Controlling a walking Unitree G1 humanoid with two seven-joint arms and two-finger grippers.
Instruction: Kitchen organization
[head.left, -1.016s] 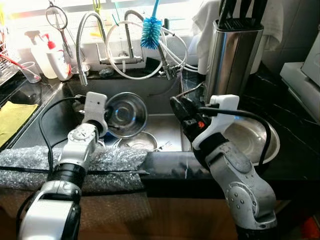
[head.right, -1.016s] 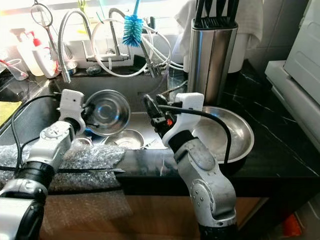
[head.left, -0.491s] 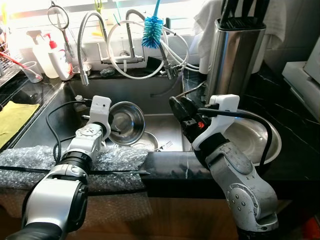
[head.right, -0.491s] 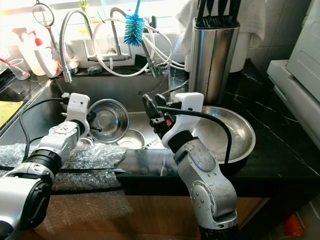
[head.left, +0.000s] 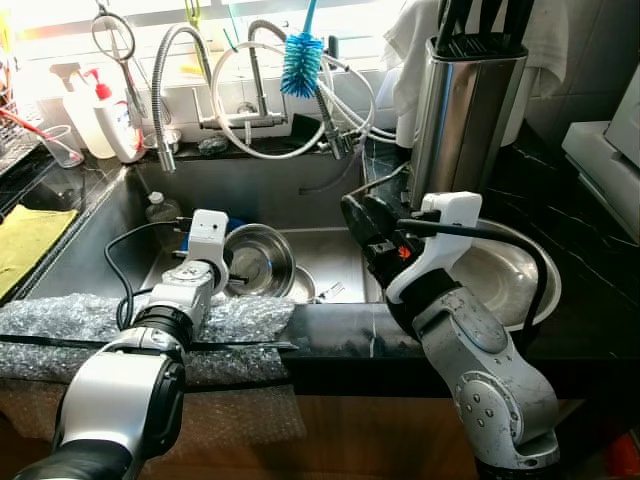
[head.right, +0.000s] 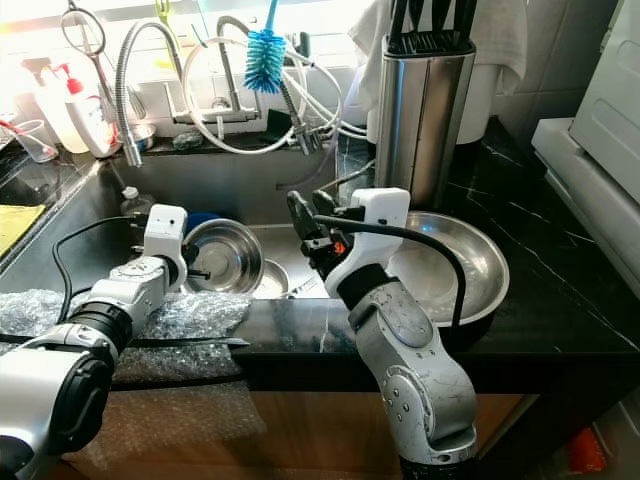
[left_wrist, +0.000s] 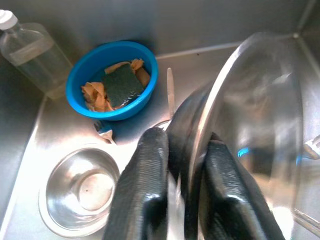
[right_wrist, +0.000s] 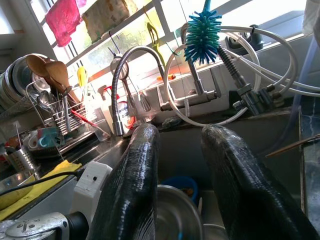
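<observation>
My left gripper (left_wrist: 187, 200) is down in the sink (head.left: 330, 245), shut on the rim of a steel bowl (head.left: 262, 258) that stands tilted on edge. Its two black fingers (left_wrist: 150, 190) pinch the rim from either side. Below it lie a small steel bowl (left_wrist: 82, 187) and a blue bowl (left_wrist: 112, 80) holding a green sponge. My right gripper (head.left: 365, 225) hovers open over the sink's right edge with nothing between its fingers (right_wrist: 130, 190). A large steel bowl (head.left: 505, 280) sits on the black counter behind my right arm.
A clear bottle (head.left: 158, 210) stands in the sink's far left corner. Faucets, hoses and a blue brush (head.left: 300, 60) hang behind the sink. A steel knife block (head.left: 465, 110) rises at the right. Bubble wrap (head.left: 90, 320) covers the front edge, and a yellow cloth (head.left: 25, 235) lies at the left.
My left gripper has lowered the steel bowl from above the sink down into the basin, towards its floor. The right arm has stayed put.
</observation>
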